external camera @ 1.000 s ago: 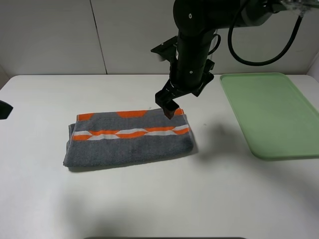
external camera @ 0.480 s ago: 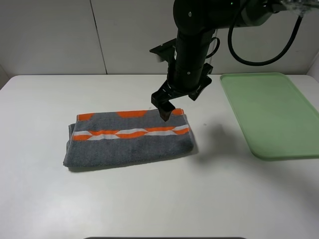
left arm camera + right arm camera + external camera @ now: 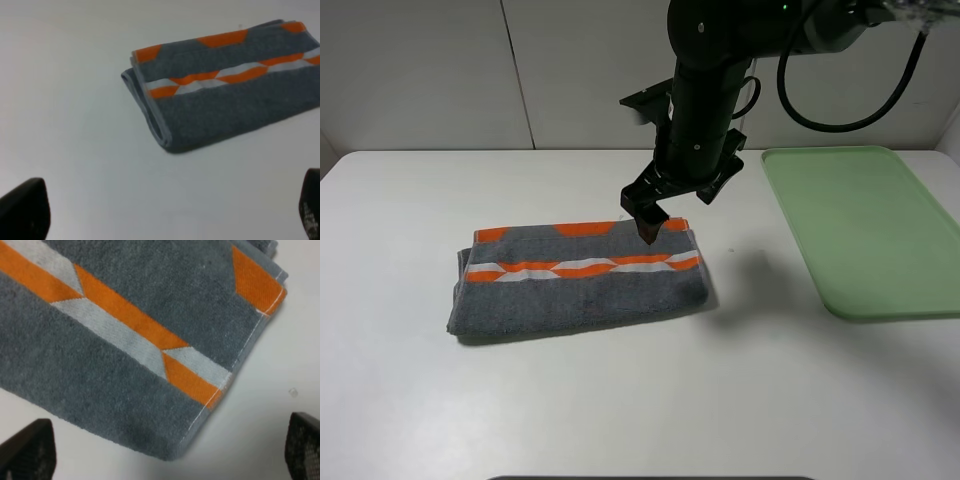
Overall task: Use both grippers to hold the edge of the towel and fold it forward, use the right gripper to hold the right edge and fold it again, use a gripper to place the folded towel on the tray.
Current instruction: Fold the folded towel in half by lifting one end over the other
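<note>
Right gripper (image 3: 648, 224), jaws spread, hangs over the right edge (image 3: 248, 342) of the towel (image 3: 580, 285) (probably for the second fold); left gripper (image 3: 167, 207) likewise released

The white table (image 3: 620, 400) is a flat, matte surface whose far edge meets a pale panelled wall.

Two items lie directly on it:

1. The towel (image 3: 580, 275) lies flat, left of centre, folded into a long strip with its length running left to right. Orange half-oval marks line its far edge. A white and orange stripe runs along its length, nearer the far edge. Stacked folded layers show at its left end. The stitched side hem forms its right end.
2. The tray (image 3: 865, 230) rests at the far right, well apart from the towel. Its right side meets the picture edge.
</note>
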Tool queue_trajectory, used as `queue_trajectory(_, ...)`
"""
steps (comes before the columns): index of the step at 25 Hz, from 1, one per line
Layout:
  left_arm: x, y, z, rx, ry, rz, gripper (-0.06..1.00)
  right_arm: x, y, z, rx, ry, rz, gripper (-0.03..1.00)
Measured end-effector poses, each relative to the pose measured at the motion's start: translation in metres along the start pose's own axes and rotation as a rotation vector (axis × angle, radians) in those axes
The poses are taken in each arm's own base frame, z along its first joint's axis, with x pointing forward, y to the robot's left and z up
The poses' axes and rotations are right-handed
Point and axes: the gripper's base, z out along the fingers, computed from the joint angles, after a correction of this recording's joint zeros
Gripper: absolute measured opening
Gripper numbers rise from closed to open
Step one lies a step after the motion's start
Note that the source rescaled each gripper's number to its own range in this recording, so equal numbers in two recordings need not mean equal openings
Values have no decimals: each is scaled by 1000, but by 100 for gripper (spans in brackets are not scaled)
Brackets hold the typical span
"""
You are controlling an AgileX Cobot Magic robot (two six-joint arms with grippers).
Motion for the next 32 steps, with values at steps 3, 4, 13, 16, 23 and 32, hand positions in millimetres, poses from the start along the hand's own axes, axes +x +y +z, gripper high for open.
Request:
queue_trajectory(3,11,6,5,-57,-2,-29,100,0,0,0,-4,0,6,100)
queue_trajectory(4,13,9,7,-83,8,-41,100,0,1,0,-10,0,9,100)
queue_trajectory(13,17,19,13,-190,25,-59,100,0,2,0,-22,1,21,100)
queue_trajectory(16,16,20,13,-197,17,-58,100,0,2,0,-22,1,25,100)
queue_trajectory(23,16,20,13,-198,16,-57,100,0,3,0,-32,0,84,100)
queue_trajectory(32,16,20,13,-199,15,-57,100,-5,3,19,-32,-11,218,100)
